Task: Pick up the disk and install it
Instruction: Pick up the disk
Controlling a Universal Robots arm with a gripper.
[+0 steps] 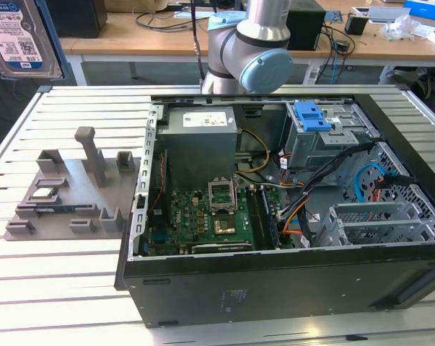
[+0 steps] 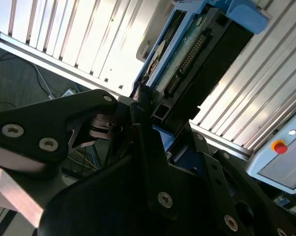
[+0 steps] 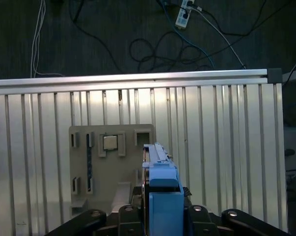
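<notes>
Hand: in the first wrist view the hand (image 3: 163,210) is clamped on the disk, with one black finger (image 3: 125,212) against each side of its blue bracket (image 3: 165,194).
Disk: the disk (image 3: 155,156) stands edge-on out of the hand, in the air over the worktop. In the second wrist view its connector edge and circuit board are turned to the camera. In the exterior view it hangs in the upper corner at the exterior view's left, label side showing, well apart from the case.
Handling: it is probably stiff and rather heavy for its size. The bare metal faces look smooth and may slip. It is likely sensitive to knocks, and the board and connector should not be pressed. The bracket's long plastic sides seem the best place to hold, and the hand has it there.
Plate: below the disk lies a grey plate (image 3: 111,162) with slots, one of them holding a small square chip (image 3: 110,142).
Worktop: the slatted metal worktop (image 1: 58,288) carries the plate and the case.
Case: the open case (image 1: 275,288) lies at the exterior view's right, and a metal cage (image 1: 325,137) with a blue latch stands in its far part. The disk is not yet inside.
Arm: the arm (image 1: 249,43) rises behind the case.
</notes>
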